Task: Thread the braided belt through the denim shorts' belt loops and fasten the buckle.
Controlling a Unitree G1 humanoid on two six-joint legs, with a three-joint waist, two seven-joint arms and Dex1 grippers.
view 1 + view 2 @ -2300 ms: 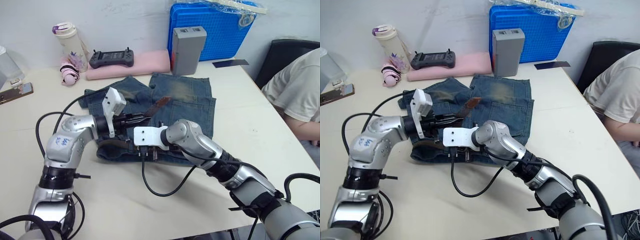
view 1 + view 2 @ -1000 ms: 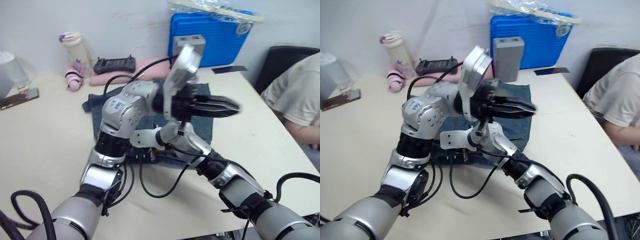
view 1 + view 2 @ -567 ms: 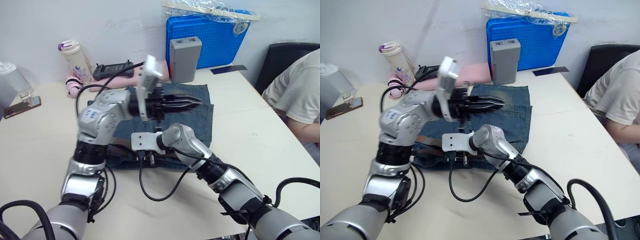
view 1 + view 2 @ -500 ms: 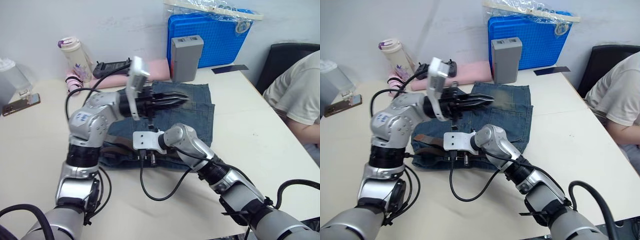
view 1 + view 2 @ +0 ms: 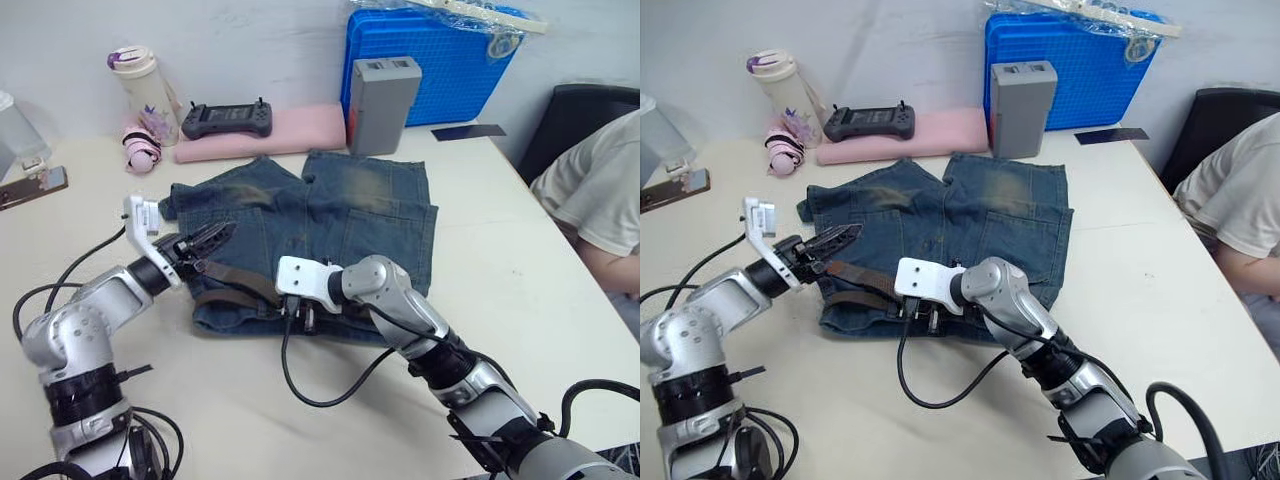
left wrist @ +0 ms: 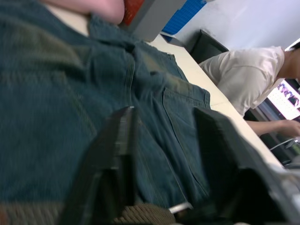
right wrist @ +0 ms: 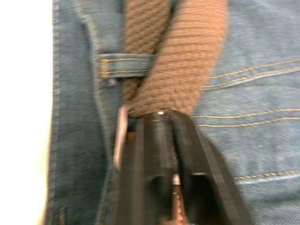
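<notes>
The denim shorts point(image 5: 360, 215) lie flat mid-table, waistband toward me. Along that waistband runs the braided belt point(image 5: 240, 282), a brown strap. My left gripper point(image 5: 215, 238) hovers low over the shorts' left edge, open, with nothing between its fingers point(image 6: 119, 140). My right gripper point(image 5: 303, 320) points down onto the waistband's middle. In the right wrist view the belt point(image 7: 183, 56) passes under a belt loop point(image 7: 126, 60) and folds back to the right gripper point(image 7: 161, 117), whose fingers stand slightly apart. A silvery sliver of the buckle point(image 7: 123, 133) shows beside one finger.
Behind the shorts are a pink pad point(image 5: 265, 128) with a black controller point(image 5: 223, 118), a bottle point(image 5: 140, 85), a grey box point(image 5: 385, 90) and a blue crate point(image 5: 440, 55). A phone point(image 5: 30, 185) lies far left. A person point(image 5: 600, 190) sits at the right edge. A black cable point(image 5: 320, 385) loops near me.
My left arm has moved sideways over the shorts to their left edge, and its fingers have opened. The right gripper stays on the waistband, its fingers slightly parted.
</notes>
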